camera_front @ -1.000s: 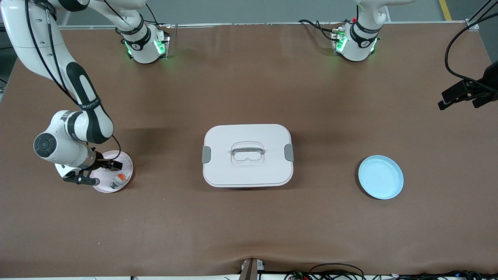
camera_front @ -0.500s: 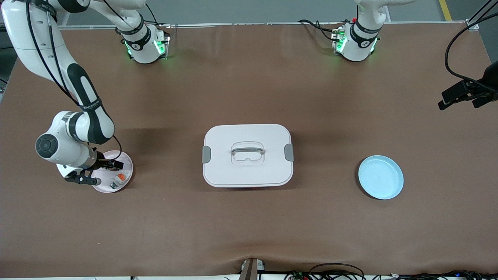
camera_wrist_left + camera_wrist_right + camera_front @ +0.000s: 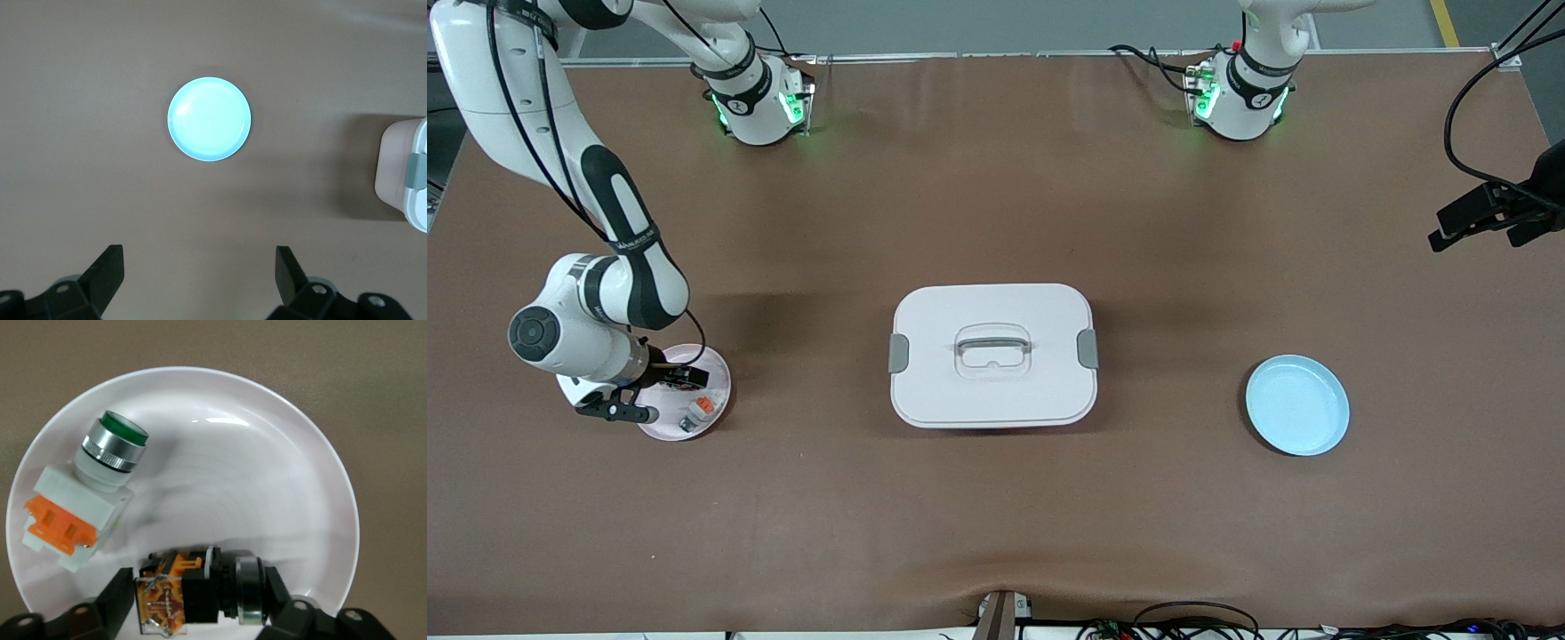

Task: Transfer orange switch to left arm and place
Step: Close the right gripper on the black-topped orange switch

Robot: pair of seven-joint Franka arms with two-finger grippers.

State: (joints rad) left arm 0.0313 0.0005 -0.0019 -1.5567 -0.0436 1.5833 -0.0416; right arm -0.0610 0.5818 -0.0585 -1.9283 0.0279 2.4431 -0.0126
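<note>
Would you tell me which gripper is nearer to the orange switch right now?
Right. The right gripper is down in the white plate with its fingers around the orange switch; the left gripper waits open, high above the table's other end.

Robotics lab: bolted arms (image 3: 587, 222), cables (image 3: 1192, 622)

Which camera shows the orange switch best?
The right wrist view: the orange switch fills the frame between the right gripper fingers on the white plate. The front view hides it; the left wrist view misses it.
</note>
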